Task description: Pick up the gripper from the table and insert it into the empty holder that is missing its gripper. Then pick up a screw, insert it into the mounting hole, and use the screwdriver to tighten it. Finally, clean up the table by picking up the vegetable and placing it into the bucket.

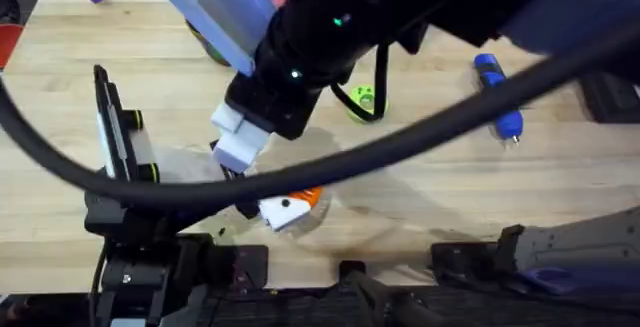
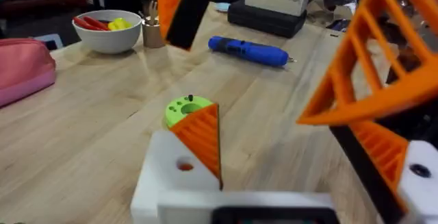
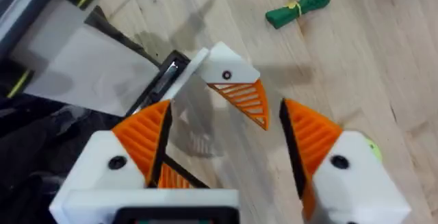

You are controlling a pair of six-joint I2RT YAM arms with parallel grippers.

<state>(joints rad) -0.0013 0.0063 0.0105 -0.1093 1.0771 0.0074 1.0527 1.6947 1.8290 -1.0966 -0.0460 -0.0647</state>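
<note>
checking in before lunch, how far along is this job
Early to middle. An orange gripper already sits in a white holder, beneath the right end effector, whose fingers are open around it. No screwing visible: the screwdriver lies on the table. Cleanup remains: the vegetable is on the wood.

White bowl [image 2: 108, 38] holding red, yellow pieces; pink pouch [image 2: 24, 66]; green disc [image 2: 183, 109] on table [image 2: 82, 135].
</note>
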